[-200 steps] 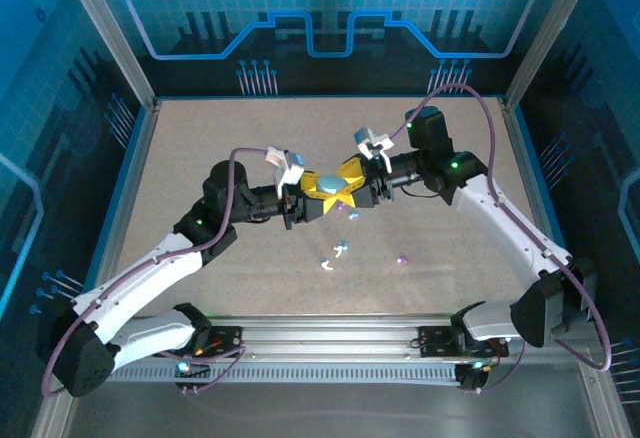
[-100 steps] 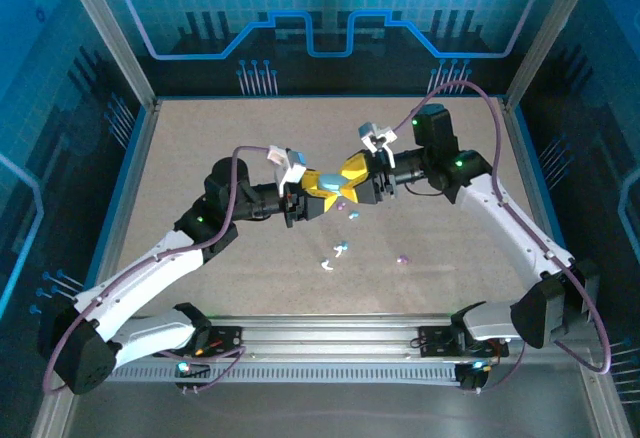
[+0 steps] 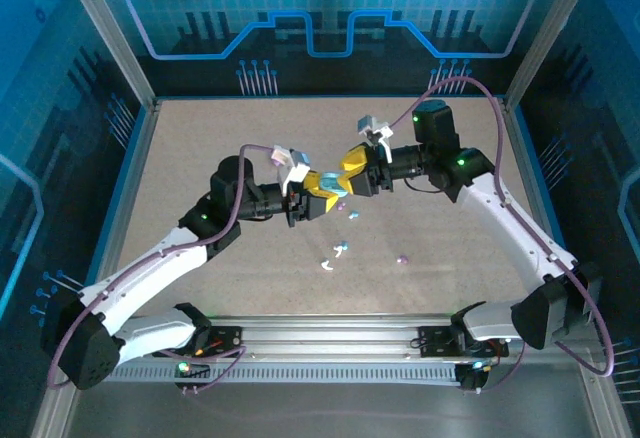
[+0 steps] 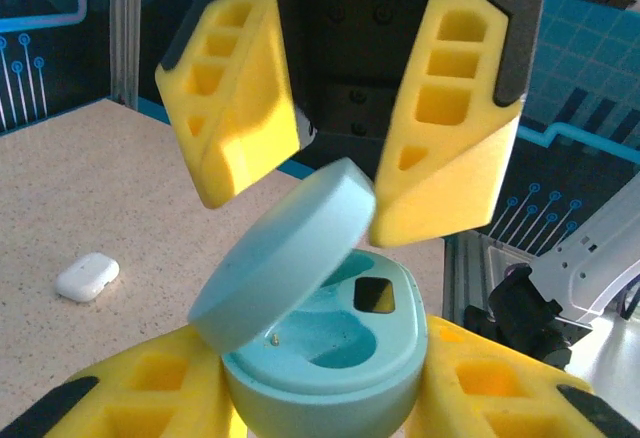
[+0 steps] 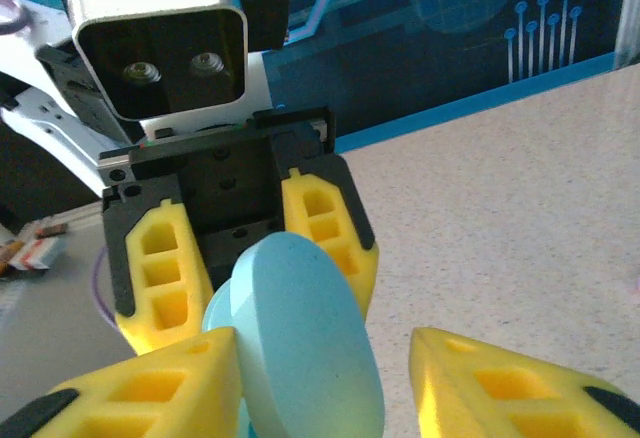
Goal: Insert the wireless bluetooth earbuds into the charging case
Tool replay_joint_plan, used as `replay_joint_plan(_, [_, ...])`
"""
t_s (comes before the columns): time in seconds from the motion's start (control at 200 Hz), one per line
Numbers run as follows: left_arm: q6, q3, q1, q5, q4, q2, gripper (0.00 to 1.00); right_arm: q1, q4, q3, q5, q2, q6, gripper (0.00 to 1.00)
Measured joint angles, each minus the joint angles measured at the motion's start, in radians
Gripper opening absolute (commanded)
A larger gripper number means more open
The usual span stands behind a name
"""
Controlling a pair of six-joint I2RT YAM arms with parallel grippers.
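Left tool [image 4: 320,398] clamps light-blue pebble-shaped plastic charging case [image 4: 330,358], lid [image 4: 285,258] half raised. Right tool [image 4: 325,208], at 12 o'clock, straddles lid, fingers parted.

Arms reaching inward, left end effector [image 3: 328,194] gripping, right end effector [image 3: 350,176] parted.

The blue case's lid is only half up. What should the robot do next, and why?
Probably the right gripper should nudge the lid further back. The left gripper holds the case, but the lid is half raised over its empty pockets.
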State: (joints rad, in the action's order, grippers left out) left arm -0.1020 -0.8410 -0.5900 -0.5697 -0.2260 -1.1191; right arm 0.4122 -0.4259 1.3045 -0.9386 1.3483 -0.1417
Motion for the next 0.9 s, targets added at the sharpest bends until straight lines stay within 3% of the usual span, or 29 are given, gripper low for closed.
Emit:
replay_joint_plan(0.195, [0.0,0.0,0.0,-0.027,-0.004,-0.014,0.24,0.013,-0.006,0.0,0.059,-0.003,-0.066,0.37])
replay_joint_plan(0.5, [0.013,0.0,-0.002,-0.048,-0.029,-0.031,0.26,0.021,-0.075,0.041,0.083,0.016,-0.18,0.19])
replay_joint_plan(0.635, [0.037,0.0,-0.002,-0.049,-0.034,-0.033,0.32,0.021,-0.084,0.05,0.095,0.019,-0.193,0.14])
replay_joint_plan(0.745, [0.054,0.0,-0.003,-0.047,-0.041,-0.044,0.48,0.022,-0.083,0.05,0.118,0.019,-0.196,0.13])
replay_joint_plan(0.79, [0.048,0.0,-0.003,-0.044,-0.043,-0.05,0.59,0.026,-0.082,0.05,0.137,0.019,-0.196,0.12])
replay_joint_plan(0.9, [0.048,-0.001,-0.004,-0.032,-0.048,-0.068,0.71,0.048,-0.069,0.043,0.193,0.014,-0.196,0.12])
